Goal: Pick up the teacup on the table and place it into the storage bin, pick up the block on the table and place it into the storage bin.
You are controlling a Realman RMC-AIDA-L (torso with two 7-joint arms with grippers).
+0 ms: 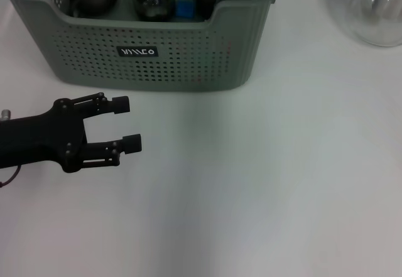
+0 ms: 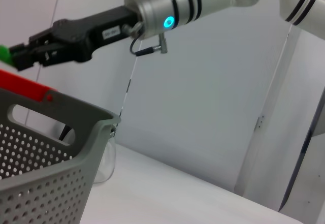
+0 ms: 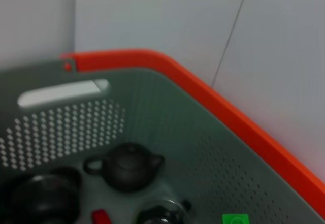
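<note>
Just before the storage bin (image 1: 188, 63): left gripper (image 1: 128, 124) empty, jaws apart | above the bin: right gripper (image 2: 19, 56), grip cannot be told, green block (image 2: 4, 53) at its tip | block likely light, stiff; take it by flat opposite faces.

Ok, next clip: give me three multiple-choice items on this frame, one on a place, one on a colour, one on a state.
1. Where is the left pincer?
A. Inside the storage bin
B. Over the table, in front of the storage bin
C. Behind the storage bin

2. What colour is the label on the bin's front?
A. Black with white marks
B. Red
C. Yellow

3. What state is the left pincer in?
A. Shut on a teacup
B. Shut on a block
C. Open, holding nothing

Answers: 1 B, the head view shows it below the bin's front wall. 2 A, the label reads dark with pale marks. 3 C, its fingers stand apart with bare table between. The right pincer is above the bin.
</note>
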